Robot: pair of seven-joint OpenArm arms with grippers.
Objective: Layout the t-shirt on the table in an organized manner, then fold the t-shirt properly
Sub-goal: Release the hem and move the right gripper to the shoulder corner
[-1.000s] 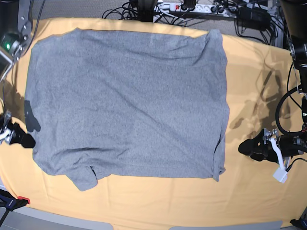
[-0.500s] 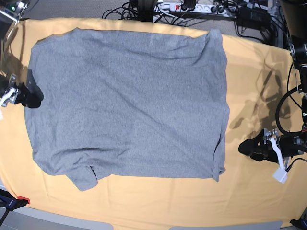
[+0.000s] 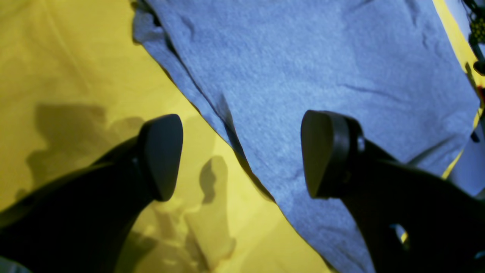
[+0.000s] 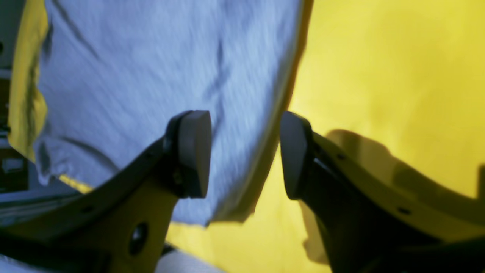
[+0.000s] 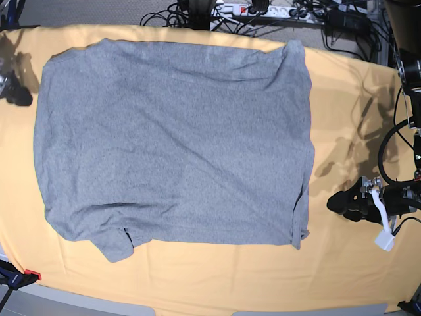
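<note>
The grey t-shirt (image 5: 174, 141) lies spread flat on the yellow-orange table (image 5: 348, 99), plain side up with no lettering showing. One sleeve sticks out at the near left. My left gripper (image 5: 335, 203) is held above the table just right of the shirt's right edge. In the left wrist view it (image 3: 242, 155) is open, and the shirt's (image 3: 322, 57) edge runs between the fingers. My right gripper (image 5: 16, 92) is off the shirt's far left edge. In the right wrist view it (image 4: 244, 153) is open above the shirt's (image 4: 151, 76) edge and the table (image 4: 379, 76).
A power strip and tangled cables (image 5: 263, 10) lie behind the table's far edge. A red-tipped clamp (image 5: 20, 276) sits at the near left corner. A white camera mount is fixed to the left arm.
My right gripper has moved along the shirt's left edge from the near side toward the far side of the table. The left arm and the shirt have not moved.
</note>
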